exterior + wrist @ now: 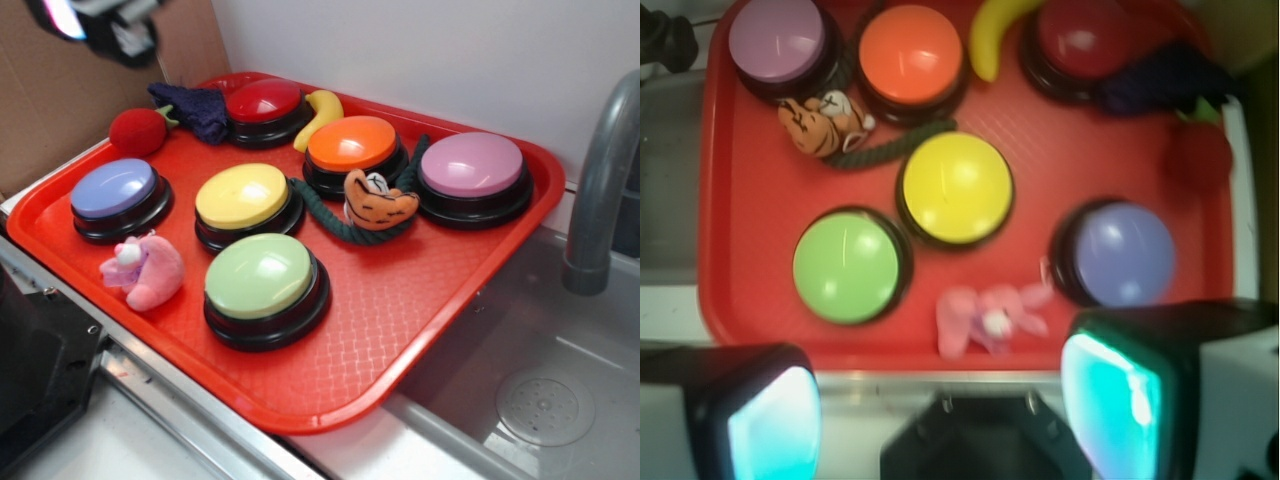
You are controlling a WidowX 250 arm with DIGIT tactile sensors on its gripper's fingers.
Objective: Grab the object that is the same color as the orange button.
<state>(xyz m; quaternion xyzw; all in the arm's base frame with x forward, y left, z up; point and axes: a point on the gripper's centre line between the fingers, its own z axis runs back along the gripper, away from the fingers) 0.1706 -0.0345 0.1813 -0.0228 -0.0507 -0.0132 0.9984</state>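
Note:
A small orange plush tiger [378,205] with black stripes lies on the red tray [420,300], just in front of the orange button [352,143] and on a dark green rope [322,212]. In the wrist view the tiger [820,122] is at the upper left, beside the orange button [911,55]. My gripper [945,412] hangs high above the tray's near edge, open, with nothing between its teal pads [1110,400]. In the exterior view only a blurred part of the gripper [100,22] shows at the top left, far from the tiger.
Other buttons stand on the tray: red [263,102], yellow [243,197], green [260,277], blue-violet [114,189] and pink-purple [472,165]. A banana [320,113], pink plush [148,270], red plush [137,131] and dark purple plush [195,108] lie around them. A sink and faucet [600,180] are at right.

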